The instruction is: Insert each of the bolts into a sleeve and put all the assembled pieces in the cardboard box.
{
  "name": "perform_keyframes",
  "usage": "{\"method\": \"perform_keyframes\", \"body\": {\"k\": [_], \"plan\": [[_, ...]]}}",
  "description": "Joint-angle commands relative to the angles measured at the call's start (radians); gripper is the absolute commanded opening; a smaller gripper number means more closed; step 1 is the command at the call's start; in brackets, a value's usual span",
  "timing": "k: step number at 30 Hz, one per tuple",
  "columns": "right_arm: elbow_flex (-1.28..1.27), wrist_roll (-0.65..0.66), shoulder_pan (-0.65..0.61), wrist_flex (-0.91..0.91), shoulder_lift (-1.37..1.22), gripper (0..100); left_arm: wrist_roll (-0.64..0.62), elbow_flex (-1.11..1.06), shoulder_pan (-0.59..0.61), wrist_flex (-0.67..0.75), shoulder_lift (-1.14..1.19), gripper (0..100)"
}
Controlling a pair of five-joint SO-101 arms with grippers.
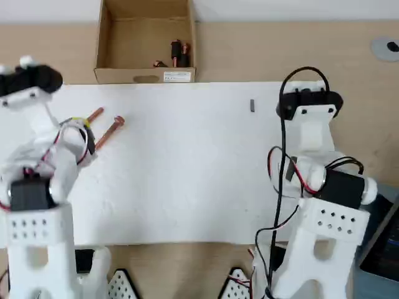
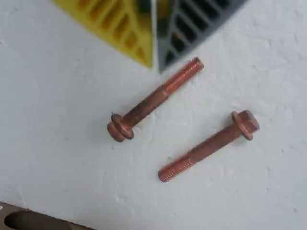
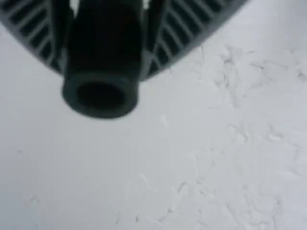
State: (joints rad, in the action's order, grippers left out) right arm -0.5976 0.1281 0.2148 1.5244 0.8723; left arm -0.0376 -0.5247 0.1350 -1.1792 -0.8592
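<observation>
Two copper bolts lie side by side on the white mat: one with its threaded end just off my left gripper's tips, the other a little farther out. My left gripper, with one yellow and one dark finger, hangs shut above the mat with nothing between its fingers. My right gripper is shut on a dark sleeve, whose open end faces the camera just above the mat. A small dark flat piece lies at the mat's far right.
The cardboard box stands beyond the mat's far edge, with assembled pieces in its right corner. The white mat stretches wide between the two arms. A dark device sits at the table's right edge.
</observation>
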Motion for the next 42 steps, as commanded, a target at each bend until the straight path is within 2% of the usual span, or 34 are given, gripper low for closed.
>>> {"method": "perform_keyframes", "body": {"k": [1,9,18,24,34,42], "plan": [[-0.036,-0.006,0.013,-0.061,0.038,0.9,-0.002,0.158,0.002,-0.063,0.114,0],[-0.154,-0.029,0.01,-0.213,0.085,0.9,0.012,0.29,0.0,-0.087,0.348,0],[-0.191,-0.026,0.008,-0.247,0.085,0.9,0.233,0.362,-0.078,-0.089,0.598,0],[-0.191,-0.026,0.008,-0.249,0.088,0.9,0.333,0.456,-0.078,-0.092,0.828,0],[-0.191,-0.028,0.01,-0.264,0.085,0.9,0.486,0.888,-0.077,-0.342,1.267,8],[-0.191,-0.028,0.013,-0.269,0.087,0.9,0.543,1.215,-0.04,-0.445,1.494,8]]}}
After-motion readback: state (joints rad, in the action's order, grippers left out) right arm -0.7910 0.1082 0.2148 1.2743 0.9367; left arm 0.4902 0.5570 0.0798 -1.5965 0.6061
